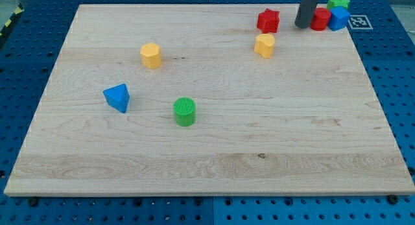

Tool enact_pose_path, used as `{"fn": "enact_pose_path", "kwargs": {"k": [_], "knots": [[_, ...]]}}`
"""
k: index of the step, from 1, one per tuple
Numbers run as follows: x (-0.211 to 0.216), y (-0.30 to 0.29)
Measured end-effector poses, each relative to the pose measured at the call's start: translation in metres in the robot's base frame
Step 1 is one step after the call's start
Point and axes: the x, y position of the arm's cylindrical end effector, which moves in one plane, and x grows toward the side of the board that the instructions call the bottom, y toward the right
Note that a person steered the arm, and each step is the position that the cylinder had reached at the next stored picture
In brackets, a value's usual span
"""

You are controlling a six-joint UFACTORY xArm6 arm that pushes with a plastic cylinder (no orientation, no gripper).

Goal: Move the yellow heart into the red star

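Observation:
The yellow heart (264,45) lies near the view's top right, just below and slightly left of the red star (268,20), with a small gap between them. My tip (302,26) is a dark rod standing to the right of the red star and up-right of the yellow heart, touching neither. It stands right beside a red block (320,19) on its right.
A blue block (338,19) and a green star (338,2) cluster at the top right corner beside the red block. A yellow hexagon (150,56), a blue triangle (117,97) and a green cylinder (185,111) lie on the wooden board's (214,166) left half.

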Motion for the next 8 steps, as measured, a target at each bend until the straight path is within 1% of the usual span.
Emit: {"fn": "enact_pose_path", "kwargs": {"k": [1, 2, 3, 4, 5, 6, 8], "knots": [[0.006, -0.033], [0.002, -0.072], [-0.008, -0.097], [0.003, -0.097], [0.035, -0.054], [0.056, -0.047], [0.095, -0.069]]}}
